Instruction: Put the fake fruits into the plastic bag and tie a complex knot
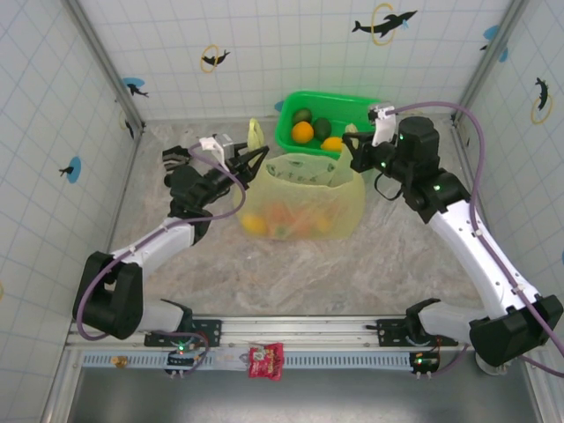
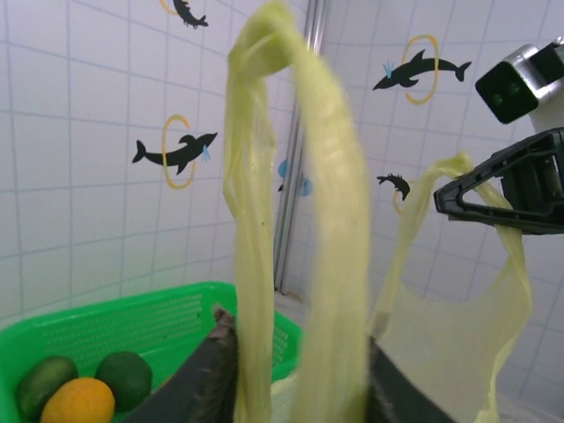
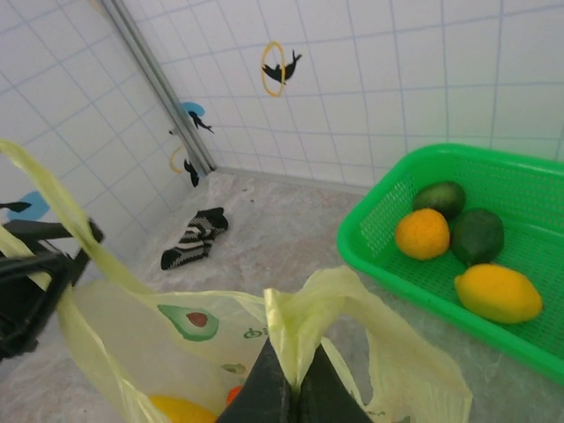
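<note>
The pale yellow-green plastic bag (image 1: pixel 300 198) stands open mid-table, with yellow and orange fake fruits (image 1: pixel 256 225) showing through its wall. My left gripper (image 1: pixel 254 159) is closing on the bag's left handle (image 2: pixel 264 176), whose loop rises between the fingers (image 2: pixel 211 379), which do not yet press on it. My right gripper (image 3: pixel 297 352) is shut on the bunched right handle (image 3: pixel 326 300) at the bag's right rim. More fake fruits (image 3: pixel 422 233), orange, yellow and dark green, lie in the green basket (image 1: pixel 352 106) behind the bag. No knot shows in the handles.
A striped black-and-white sock (image 3: pixel 194 238) lies on the table at the back left, near my left arm. Tiled walls close in the back and sides. A red packet (image 1: pixel 266 359) sits on the front rail.
</note>
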Tool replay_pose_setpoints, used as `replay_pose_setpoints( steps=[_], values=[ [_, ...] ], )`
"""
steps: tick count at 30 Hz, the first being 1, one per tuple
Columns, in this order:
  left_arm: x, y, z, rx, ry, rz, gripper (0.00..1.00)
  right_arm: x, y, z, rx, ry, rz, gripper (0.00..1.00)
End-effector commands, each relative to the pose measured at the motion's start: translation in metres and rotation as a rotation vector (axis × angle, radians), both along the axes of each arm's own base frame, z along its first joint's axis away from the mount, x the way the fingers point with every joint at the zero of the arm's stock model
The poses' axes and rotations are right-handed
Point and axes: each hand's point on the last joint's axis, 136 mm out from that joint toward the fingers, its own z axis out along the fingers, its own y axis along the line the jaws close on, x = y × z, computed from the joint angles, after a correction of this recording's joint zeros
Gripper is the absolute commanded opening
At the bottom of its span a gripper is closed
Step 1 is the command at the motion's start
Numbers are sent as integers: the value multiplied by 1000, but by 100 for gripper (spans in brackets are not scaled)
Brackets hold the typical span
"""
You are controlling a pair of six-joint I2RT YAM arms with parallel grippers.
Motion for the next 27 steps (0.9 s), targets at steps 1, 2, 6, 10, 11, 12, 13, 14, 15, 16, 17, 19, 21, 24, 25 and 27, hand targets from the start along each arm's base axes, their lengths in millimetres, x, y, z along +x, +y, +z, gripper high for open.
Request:
replay_pose_setpoints(
  steps=[1, 2, 6, 10, 11, 12, 13, 14, 15, 16, 17, 19, 21, 24, 25, 27],
  values=[
    [-17, 1, 23, -8, -87, -29, 18, -1, -11, -3, -12, -6, -50, 19],
    [-17, 2, 22, 2, -95, -23, 16, -3, -13, -1, -14, -13, -59, 23],
    [-23, -5, 14, 87, -145, 14, 13, -9, -24, 21, -8, -81, -105, 50],
    [-38, -23, 6, 148, -170, 5, 7, -19, -32, 45, 7, -153, -133, 53],
    [-39, -23, 5, 149, -171, 14, 5, -22, -32, 50, 26, -161, -129, 53],
    [-39, -21, 4, 150, -173, 27, 3, -26, -28, 56, 47, -161, -100, 51],
    [-38, -20, 2, 154, -173, 41, 0, -31, -22, 61, 60, -160, -59, 49],
    [-38, -19, 1, 159, -173, 52, 0, -33, -17, 65, 75, -148, -34, 47],
    [-37, -19, -2, 165, -172, 60, 0, -35, -12, 68, 94, -140, -13, 44],
    [-37, -19, -3, 168, -174, 64, 0, -37, -6, 71, 118, -127, 10, 42],
    [-37, -19, -4, 173, -173, 66, 0, -39, -1, 72, 140, -111, 30, 40],
    [-37, -21, -7, 191, -176, 70, 0, -38, 11, 73, 180, -61, 61, 36],
    [-39, -25, -8, 210, -184, 62, 0, -38, 27, 76, 206, -24, 106, 33],
    [-42, -32, -12, 234, -188, 46, 0, -42, 59, 77, 213, 13, 198, 33],
    [-43, -33, -14, 239, -187, 43, 0, -43, 72, 75, 199, 30, 235, 34],
    [-44, -36, -15, 244, -186, 33, 0, -44, 94, 67, 139, 59, 283, 36]
  ],
)
